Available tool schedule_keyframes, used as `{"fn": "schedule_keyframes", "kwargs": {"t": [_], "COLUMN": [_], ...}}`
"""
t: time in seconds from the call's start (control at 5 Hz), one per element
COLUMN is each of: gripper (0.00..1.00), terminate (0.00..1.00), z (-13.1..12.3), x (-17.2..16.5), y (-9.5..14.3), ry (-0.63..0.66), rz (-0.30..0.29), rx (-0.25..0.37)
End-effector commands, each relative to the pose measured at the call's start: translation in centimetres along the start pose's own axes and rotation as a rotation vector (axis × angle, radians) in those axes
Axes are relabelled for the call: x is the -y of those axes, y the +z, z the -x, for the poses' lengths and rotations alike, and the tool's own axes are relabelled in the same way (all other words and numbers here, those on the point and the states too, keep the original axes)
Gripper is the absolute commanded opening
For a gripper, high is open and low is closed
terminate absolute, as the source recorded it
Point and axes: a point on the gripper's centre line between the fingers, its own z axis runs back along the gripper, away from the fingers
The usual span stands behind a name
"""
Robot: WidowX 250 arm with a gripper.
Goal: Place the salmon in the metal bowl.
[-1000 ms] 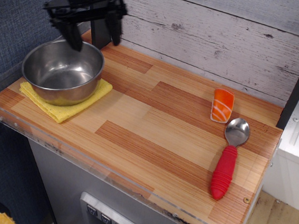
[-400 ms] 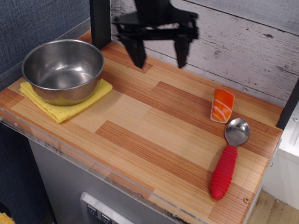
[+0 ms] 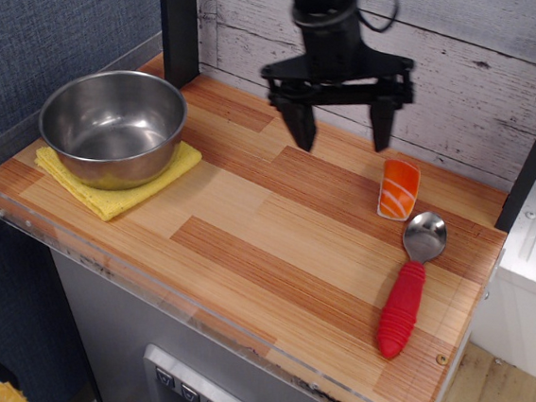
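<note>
Fingers point(image 3: 301, 125) spread wide and empty, hanging above the tabletop point(image 3: 274, 240) just left of the salmon point(image 3: 399, 188).

Your gripper point(image 3: 341, 127) grasps nothing yet; the salmon lies flat near the right rear of the tabletop, its near end just beside the bowl of the red-handled spoon point(image 3: 410, 281); the metal bowl point(image 3: 114, 125) sits well apart at the far left on a yellow cloth point(image 3: 115, 196); carry the gripper right until it is centred over the salmon, turn the fingers to straddle its narrow width, and descend straight down so you do not knock the spoon; close only once both fingers flank the white base.
</note>
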Motion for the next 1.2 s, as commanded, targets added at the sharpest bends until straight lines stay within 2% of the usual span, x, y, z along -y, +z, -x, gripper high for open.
{"fn": "schedule_keyframes", "kwargs": {"t": [0.0,0.4,0.8,1.0], "gripper": [1.00,1.00,1.00,0.00], "terminate": [0.00,0.00,0.00,0.00], "z": [-1.2,-2.1,-2.7,-2.6], "x": [3.1,4.5,3.5,2.6], "y": [-0.8,-3.8,-5.1,-5.3], "ry": [-0.055,-0.084,-0.073,-0.030], "rz": [0.010,-0.026,-0.063,-0.096], "rx": [0.025,0.001,-0.020,-0.017]}}
